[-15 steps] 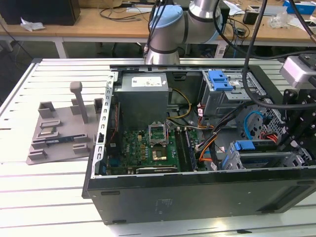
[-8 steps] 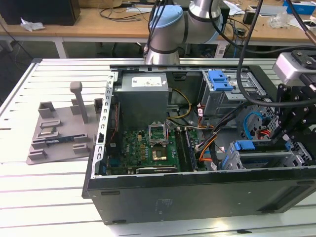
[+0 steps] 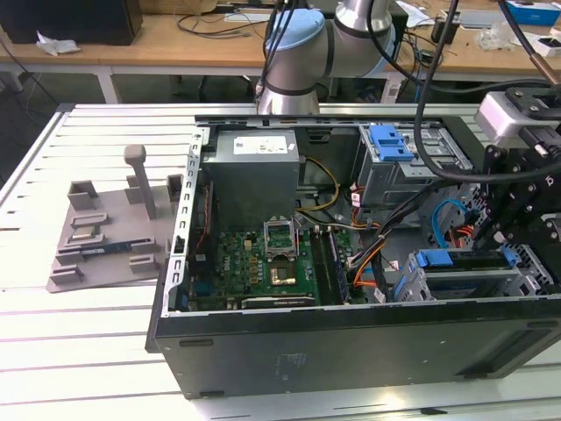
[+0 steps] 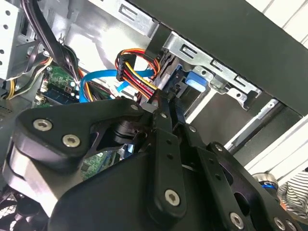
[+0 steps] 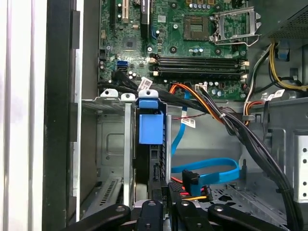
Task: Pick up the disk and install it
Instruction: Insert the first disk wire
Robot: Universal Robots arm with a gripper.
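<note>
Your 1 arm is reaching down on the exterior view's right, its black gripper pointing downward. In the second wrist view, the fingers are sitting pressed close together.

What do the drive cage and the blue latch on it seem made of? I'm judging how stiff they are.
Drive cage: apparently bare sheet metal, dull grey with punched holes and folded edges. Blue latch: probably moulded plastic, smooth, matte, uniformly coloured.
</note>
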